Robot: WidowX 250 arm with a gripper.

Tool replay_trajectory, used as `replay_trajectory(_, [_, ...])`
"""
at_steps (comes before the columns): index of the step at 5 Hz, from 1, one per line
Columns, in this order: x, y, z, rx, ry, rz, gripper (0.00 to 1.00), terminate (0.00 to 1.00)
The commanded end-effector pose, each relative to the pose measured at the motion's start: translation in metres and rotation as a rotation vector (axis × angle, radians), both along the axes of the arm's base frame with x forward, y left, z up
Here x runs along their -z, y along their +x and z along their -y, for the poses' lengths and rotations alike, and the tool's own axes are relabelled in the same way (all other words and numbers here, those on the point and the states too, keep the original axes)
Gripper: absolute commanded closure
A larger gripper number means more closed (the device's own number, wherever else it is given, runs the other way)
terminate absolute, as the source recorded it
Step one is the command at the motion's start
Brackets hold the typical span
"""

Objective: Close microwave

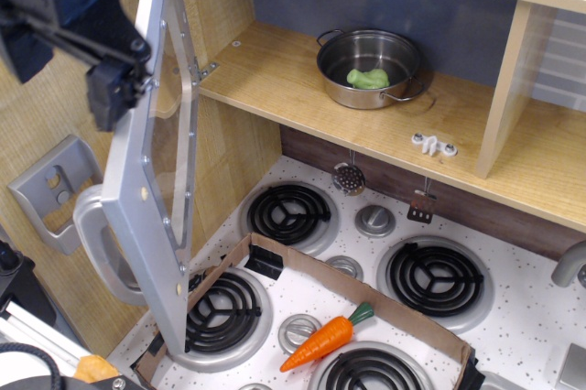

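Note:
The microwave [275,88] is a wooden compartment standing wide open. Its silver-grey door [146,198] with a clear window hangs swung out to the left, edge-on to the camera. The thick grey handle [92,234] is on the door's outer left side. My gripper [112,88] is a dark block at the upper left, on the outer side of the door near its top edge. I cannot tell whether it touches the door. Its fingers are not distinct, so I cannot tell if it is open or shut.
A steel pot [369,68] holding a green item sits in the compartment, with a white clip [433,145] near the wooden divider [509,88]. Below are black stove burners [289,212], a cardboard frame [366,294] and a toy carrot [322,339]. A grey wall bracket [50,189] is at the left.

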State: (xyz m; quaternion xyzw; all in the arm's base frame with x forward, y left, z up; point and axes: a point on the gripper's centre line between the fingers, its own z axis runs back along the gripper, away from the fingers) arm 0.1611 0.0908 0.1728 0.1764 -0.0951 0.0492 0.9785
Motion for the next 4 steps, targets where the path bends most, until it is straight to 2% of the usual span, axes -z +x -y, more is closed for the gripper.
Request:
replay_trajectory(1, [0.019, -0.003, -0.008, -0.036, -0.003, -0.038, 0.00, 0.00])
replay_trajectory(2, [0.018, 0.011, 0.003, -0.024, -0.028, -0.040, 0.00, 0.00])
replay_trajectory(4, [0.024, 0.052, 0.025, 0.092, -0.127, 0.043, 0.00, 0.00])
